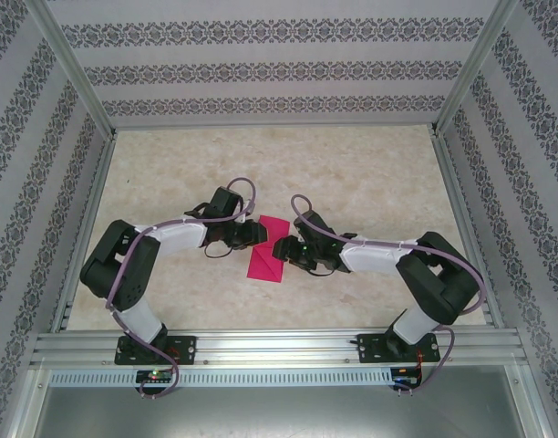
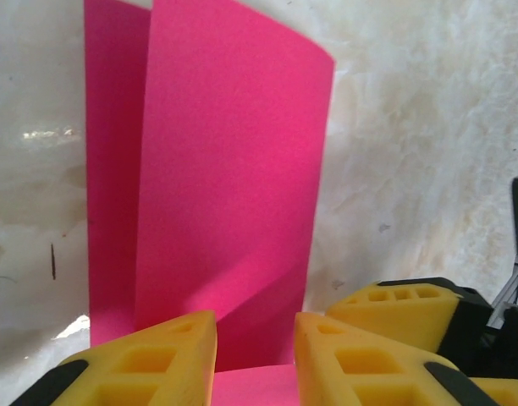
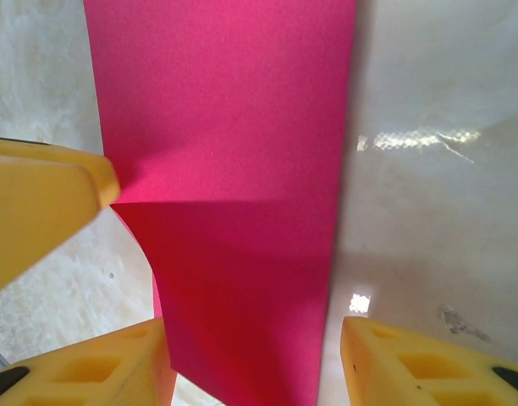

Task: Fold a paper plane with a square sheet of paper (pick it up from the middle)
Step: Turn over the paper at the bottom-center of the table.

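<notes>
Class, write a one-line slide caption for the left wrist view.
Left end effector straddles the near edge of a folded magenta sheet, one flap lifted off the pale table.

Robotics lab test cell, not home. Alu extrusion frame [image 1: 81, 87] w/ wallpaper-print panels [image 1: 261, 68] boxing in marble-look tabletop [image 1: 261, 164]. L arm [image 1: 124, 265] & R arm [image 1: 434, 274] bolted to slotted alu rail [image 1: 279, 345] at near edge; purple cabling [image 1: 295, 205] looped loose along both.
</notes>
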Controlling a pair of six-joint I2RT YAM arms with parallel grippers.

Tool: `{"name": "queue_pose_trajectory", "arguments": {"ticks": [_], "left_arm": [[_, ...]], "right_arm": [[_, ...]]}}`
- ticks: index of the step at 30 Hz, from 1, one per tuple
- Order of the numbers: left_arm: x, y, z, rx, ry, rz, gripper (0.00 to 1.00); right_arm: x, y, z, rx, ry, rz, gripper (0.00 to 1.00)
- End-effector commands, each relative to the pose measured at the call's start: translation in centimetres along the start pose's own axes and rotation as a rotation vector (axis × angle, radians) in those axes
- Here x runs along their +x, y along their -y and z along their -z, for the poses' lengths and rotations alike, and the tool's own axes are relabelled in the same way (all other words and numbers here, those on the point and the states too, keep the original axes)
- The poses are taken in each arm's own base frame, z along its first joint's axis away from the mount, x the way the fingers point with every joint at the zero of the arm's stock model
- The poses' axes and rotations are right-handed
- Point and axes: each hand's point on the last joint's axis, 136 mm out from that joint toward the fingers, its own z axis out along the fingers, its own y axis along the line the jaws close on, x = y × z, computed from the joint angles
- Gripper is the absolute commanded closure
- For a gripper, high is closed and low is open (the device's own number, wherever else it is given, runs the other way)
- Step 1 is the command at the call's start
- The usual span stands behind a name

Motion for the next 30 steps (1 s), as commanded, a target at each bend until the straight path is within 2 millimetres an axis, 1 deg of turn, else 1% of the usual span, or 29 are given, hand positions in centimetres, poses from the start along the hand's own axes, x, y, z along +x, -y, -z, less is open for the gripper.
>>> {"name": "queue_pose_trajectory", "arguments": {"ticks": [1, 4, 10, 12, 17, 19, 20, 22, 24, 27, 29, 30], "left_arm": [[0.0, 0.5, -0.4, 0.01, -0.019, -0.025, 0.69], [0.0, 0.1, -0.7, -0.003, -0.026, -0.02, 0.69], [0.4, -0.8, -1.4, -0.026, -0.045, -0.014, 0.69], [0.4, -1.0, -1.5, -0.03, -0.048, -0.011, 0.69], [0.6, -1.3, -1.8, -0.036, -0.054, -0.007, 0.69], [0.6, -1.4, -1.9, -0.037, -0.055, -0.007, 0.69], [0.6, -1.5, -1.9, -0.039, -0.057, -0.006, 0.69], [0.6, -1.5, -2.0, -0.042, -0.056, -0.005, 0.68], [0.5, -1.5, -2.0, -0.042, -0.053, -0.004, 0.68], [0.4, -1.5, -2.0, -0.044, -0.049, -0.001, 0.68], [0.4, -1.5, -2.0, -0.044, -0.049, -0.001, 0.68], [0.3, -1.4, -1.9, -0.044, -0.046, -0.001, 0.68]], "right_arm": [[-1.0, -1.0, -0.5, -0.021, 0.019, 0.013, 0.48], [-1.1, -1.2, -0.9, -0.03, 0.011, 0.015, 0.49], [-1.1, -0.7, -1.4, -0.026, 0.009, -0.008, 0.52], [-1.1, -0.8, -1.7, -0.039, 0.011, -0.017, 0.56], [-1.1, -0.3, -2.0, -0.044, 0.024, -0.046, 0.57], [-1.1, -0.6, -2.0, -0.069, 0.026, -0.05, 0.58], [-1.1, -0.8, -2.0, -0.082, 0.023, -0.046, 0.61], [-1.0, -0.9, -2.1, -0.096, 0.021, -0.04, 0.61], [-0.9, -1.4, -2.1, -0.127, 0.017, -0.022, 0.65], [-0.6, -1.6, -2.1, -0.151, 0.008, 0.001, 0.65], [-0.6, -1.7, -2.3, -0.16, 0.0, 0.017, 0.69], [-0.5, -1.8, -2.4, -0.164, -0.004, 0.023, 0.69]]}}
